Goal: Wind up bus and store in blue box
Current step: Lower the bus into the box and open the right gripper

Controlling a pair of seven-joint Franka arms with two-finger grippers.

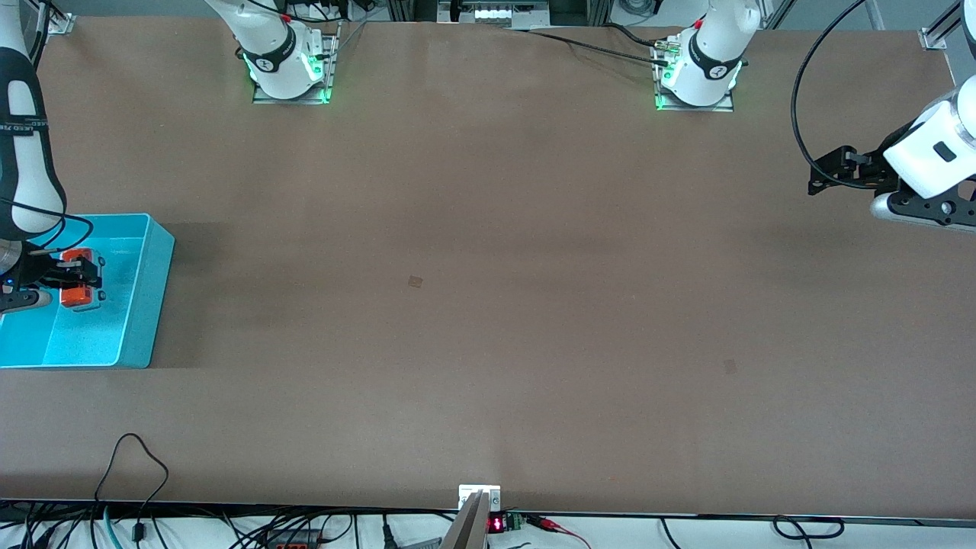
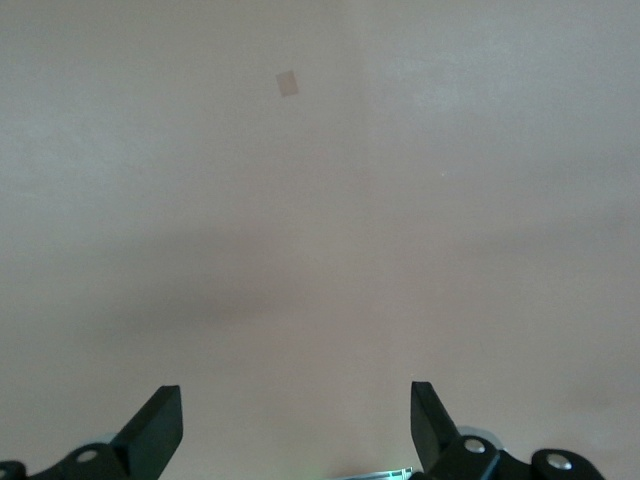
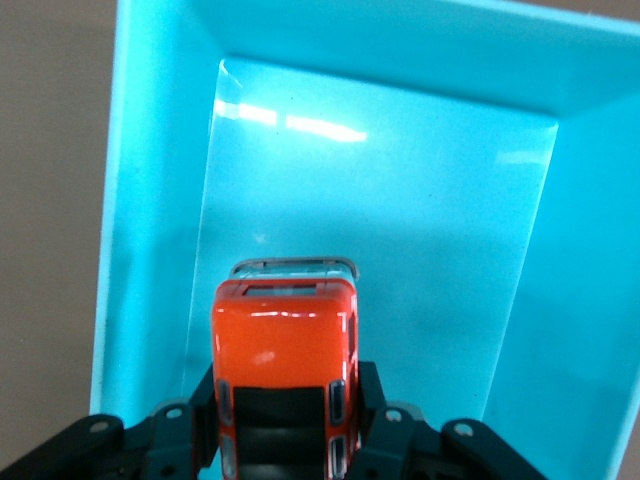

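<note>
The small orange bus (image 1: 76, 278) with dark roof windows is held inside the blue box (image 1: 156, 267) at the right arm's end of the table. My right gripper (image 1: 80, 274) is shut on the bus, its black fingers (image 3: 375, 395) pressed against both sides of the bus (image 3: 285, 350), over the floor of the blue box (image 3: 420, 250). Whether the bus touches the floor I cannot tell. My left gripper (image 1: 827, 171) waits open above the bare table at the left arm's end, and its fingertips (image 2: 160, 415) stand wide apart with nothing between them.
The brown table (image 1: 488, 305) spreads between the two arms. A small dark patch (image 1: 415, 281) lies near its middle and another patch (image 1: 730, 367) toward the left arm's end. Cables (image 1: 137, 457) run along the table edge nearest the front camera.
</note>
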